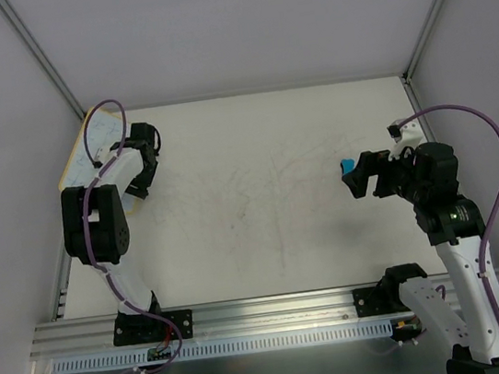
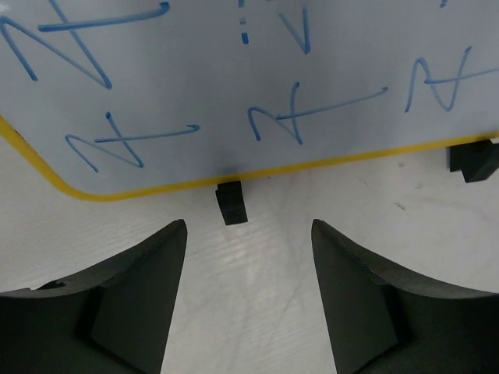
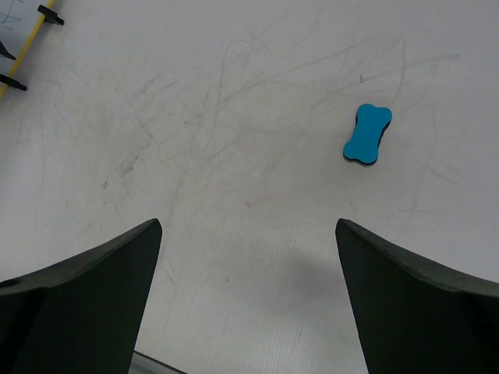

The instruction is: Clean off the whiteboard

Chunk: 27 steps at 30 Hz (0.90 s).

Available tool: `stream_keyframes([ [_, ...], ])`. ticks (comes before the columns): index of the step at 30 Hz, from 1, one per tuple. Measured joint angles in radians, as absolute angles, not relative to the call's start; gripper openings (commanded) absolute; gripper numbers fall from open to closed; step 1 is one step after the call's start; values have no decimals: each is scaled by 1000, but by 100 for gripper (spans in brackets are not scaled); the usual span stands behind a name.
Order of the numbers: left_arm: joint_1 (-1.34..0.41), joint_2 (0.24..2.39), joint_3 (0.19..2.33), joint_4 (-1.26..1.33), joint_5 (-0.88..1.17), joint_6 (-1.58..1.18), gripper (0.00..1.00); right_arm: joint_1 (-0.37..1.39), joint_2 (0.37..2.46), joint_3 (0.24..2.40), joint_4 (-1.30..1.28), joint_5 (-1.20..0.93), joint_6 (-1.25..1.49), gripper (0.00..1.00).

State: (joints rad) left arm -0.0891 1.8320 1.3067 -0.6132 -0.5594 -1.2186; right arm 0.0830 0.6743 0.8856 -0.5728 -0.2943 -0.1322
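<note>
Along the near edge runs a ribbed aluminium rail (image 1: 276, 309), where both arms' black bases are bolted. On the right side, the right gripper (image 3: 248, 226), two matte black wedge-shaped fingers, hangs over the table with its jaws spread wide and nothing between them. Under it is the matte white tabletop (image 3: 234, 117), scuffed with fine grey hairline scratches. A small bone-shaped blue eraser block (image 3: 367, 135) with a dark lower layer lies flat on that surface, ahead of the fingers and apart from them.

The left gripper (image 2: 249, 231), with the same dark curved fingers, stands parted over bare table and grips nothing. Just beyond its tips a small square black tab (image 2: 231, 204) sticks out from the edge of the whiteboard (image 2: 234, 78), a flat glossy white panel with a thin yellow rim and a rounded corner. A second black tab (image 2: 474, 160) shows further along the same edge. Blue marker zigzags crossed by long strokes cover the board. In the top view it lies flat in the table's far left corner, beside the pale left wall (image 1: 1, 138).
</note>
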Motion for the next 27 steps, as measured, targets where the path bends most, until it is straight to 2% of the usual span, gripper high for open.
stream_keyframes([
  [9,-61,1925,1340,-611,-559,-1219,58,83,682,886,-573,-304,-136,99],
  [16,-57,1957,1356,-611,-558,-1215,43,83,685,886,-573,-304,-136,99],
  [27,-52,1961,1356,-626,-561,-1175,0,83,685,885,-573,-305,-136,99],
])
